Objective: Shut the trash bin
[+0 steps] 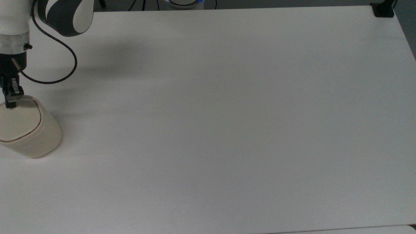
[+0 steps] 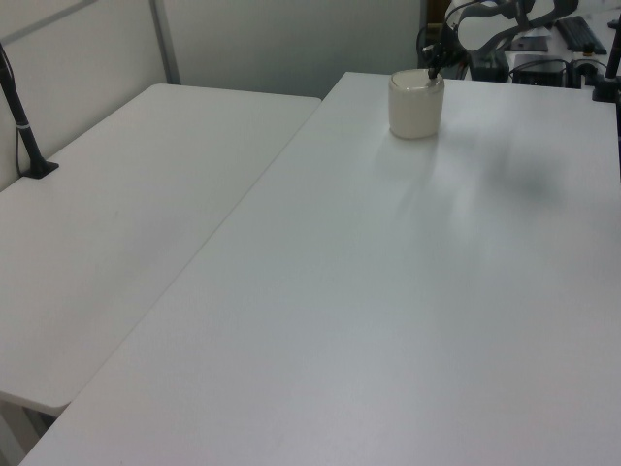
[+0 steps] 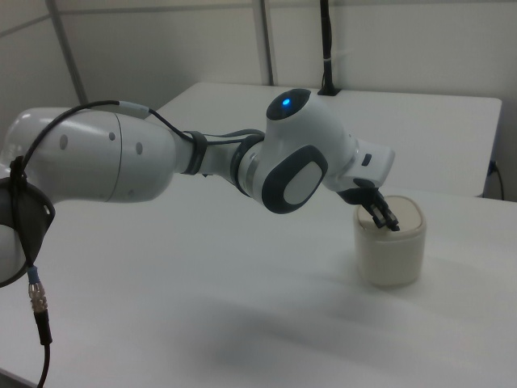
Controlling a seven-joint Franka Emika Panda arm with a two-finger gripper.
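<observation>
The trash bin (image 1: pixel 27 130) stands upright near the top view's left edge of the white table (image 1: pixel 227 113); in the left view it sits at the far end of the same table (image 2: pixel 415 90), and in the right view it is at the right, just beyond the arm's wrist (image 3: pixel 392 241). Its lid (image 1: pixel 18 119) lies flat on the rim, with the thin brownish seam running evenly around it, so the bin appears closed or very nearly so. The gripper (image 1: pixel 10 101) points down onto the lid's edge nearest the arm, its tip touching or just above the surface; the jaws look drawn close together and hold nothing. To finish the step well, the press should be straight down and gentle, kept over the lid rather than at its extreme edge, since a sideways push could slide or tip the light bin. The bin's long axis is vertical, with the lid facing upward. Which way its front faces cannot be told. A black cable (image 1: pixel 58 70) loops from the wrist over the table beside the bin, apart from it.
</observation>
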